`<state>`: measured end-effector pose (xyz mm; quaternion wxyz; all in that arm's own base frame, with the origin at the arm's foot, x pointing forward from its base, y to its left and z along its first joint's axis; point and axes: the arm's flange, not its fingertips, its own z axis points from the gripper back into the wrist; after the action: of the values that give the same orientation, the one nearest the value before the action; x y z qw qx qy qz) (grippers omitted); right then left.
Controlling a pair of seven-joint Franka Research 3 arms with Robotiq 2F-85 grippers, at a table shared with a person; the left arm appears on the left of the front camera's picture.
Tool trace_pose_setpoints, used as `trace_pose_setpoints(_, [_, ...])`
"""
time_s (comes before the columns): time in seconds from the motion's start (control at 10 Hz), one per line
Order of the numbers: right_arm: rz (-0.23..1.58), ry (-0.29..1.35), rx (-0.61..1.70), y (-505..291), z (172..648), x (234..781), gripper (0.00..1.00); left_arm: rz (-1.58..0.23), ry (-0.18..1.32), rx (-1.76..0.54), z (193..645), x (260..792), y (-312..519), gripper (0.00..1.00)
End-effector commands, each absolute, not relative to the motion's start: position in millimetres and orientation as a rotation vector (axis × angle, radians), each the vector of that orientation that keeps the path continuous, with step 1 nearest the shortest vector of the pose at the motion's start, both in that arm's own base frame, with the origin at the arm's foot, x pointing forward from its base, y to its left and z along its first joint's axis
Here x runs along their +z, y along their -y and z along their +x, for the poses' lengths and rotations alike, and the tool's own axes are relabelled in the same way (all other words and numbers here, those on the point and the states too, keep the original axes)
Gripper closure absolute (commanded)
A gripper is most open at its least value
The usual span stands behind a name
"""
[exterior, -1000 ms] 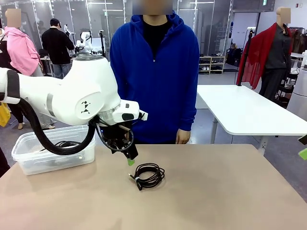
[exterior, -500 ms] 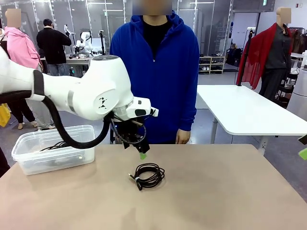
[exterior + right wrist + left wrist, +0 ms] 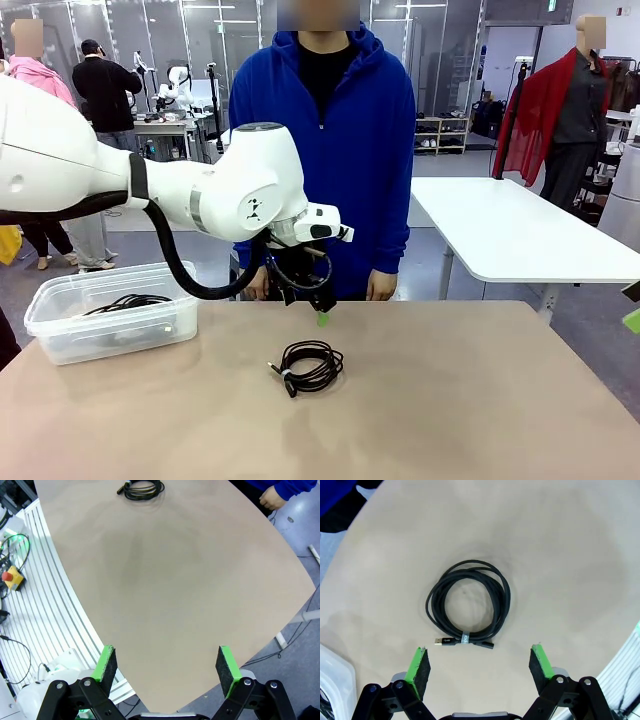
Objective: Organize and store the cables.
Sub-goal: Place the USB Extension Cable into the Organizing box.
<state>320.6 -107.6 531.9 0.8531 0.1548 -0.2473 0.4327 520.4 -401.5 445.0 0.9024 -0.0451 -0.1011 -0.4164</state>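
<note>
Left gripper (image 3: 480, 667) hangs above the table (image 3: 480, 400), jaws spread wide, nothing between them. The one loose cable coil (image 3: 469, 608) lies flat just ahead of the fingertips, roughly centred across the gap, bound by a small tie at the near edge, with the plug poking out toward the left pad (image 3: 419, 669). Other cable sits in the clear bin (image 3: 60, 330), well off to one side of the jaws.

Right gripper (image 3: 166, 672) is also fully open and empty, over bare table near the edge; the coil (image 3: 141, 488) lies well beyond its fingertips.

Risks from here:
- Coil looks nearly as wide as the jaw gap. A straight descent could land a pad on top of the loops instead of outside them, pressing the cord flat rather than gripping it.
- Thin cord flat on the table: pads closing slightly high would slide over it and come up empty.
- Pinching one strand only, away from the tie, may let the loops sag and unwind in transit, then snag on the bin rim.
- The plug end could catch a pad and skew the coil.
</note>
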Motion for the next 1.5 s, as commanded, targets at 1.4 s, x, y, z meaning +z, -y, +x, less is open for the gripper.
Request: trace_pose_setpoints(1.4, [0.33, 0.526, 0.911, 106.3, 322.0, 531.8, 0.0, -0.121, 0.029, -0.797, 535.6, 403.4, 409.5, 0.0])
